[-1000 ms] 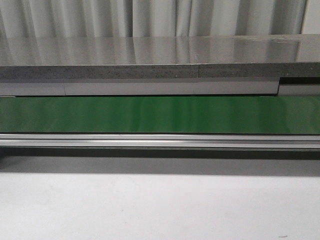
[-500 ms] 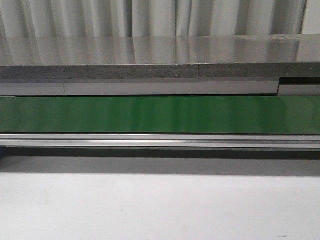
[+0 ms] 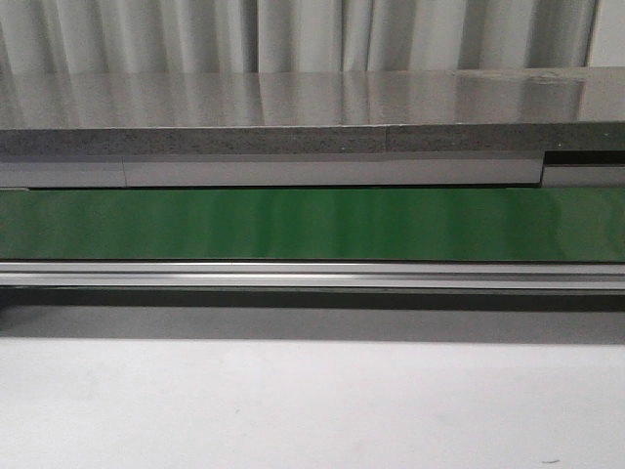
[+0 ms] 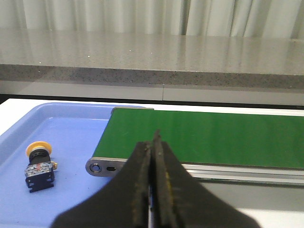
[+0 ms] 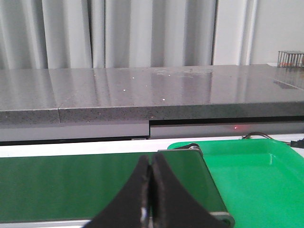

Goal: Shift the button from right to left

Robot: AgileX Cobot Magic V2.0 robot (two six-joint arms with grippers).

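While lying in the blue tray (image 4: 71,118): button (image 4: 38,161), beside green belt (image 4: 204,137); both end effectors (image 4: 153,142) (image 5: 151,168) clenched empty.

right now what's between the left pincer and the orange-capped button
Left wrist view: bare blue tray floor and the green conveyor belt's roller end separate the shut left pincer from the orange-capped button.

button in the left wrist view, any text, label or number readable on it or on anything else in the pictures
None can be read.
The button lying in the blue tray shows small coloured marks on its black body, too blurred to read.
The green belt, green tray and both shut hands carry no visible print.
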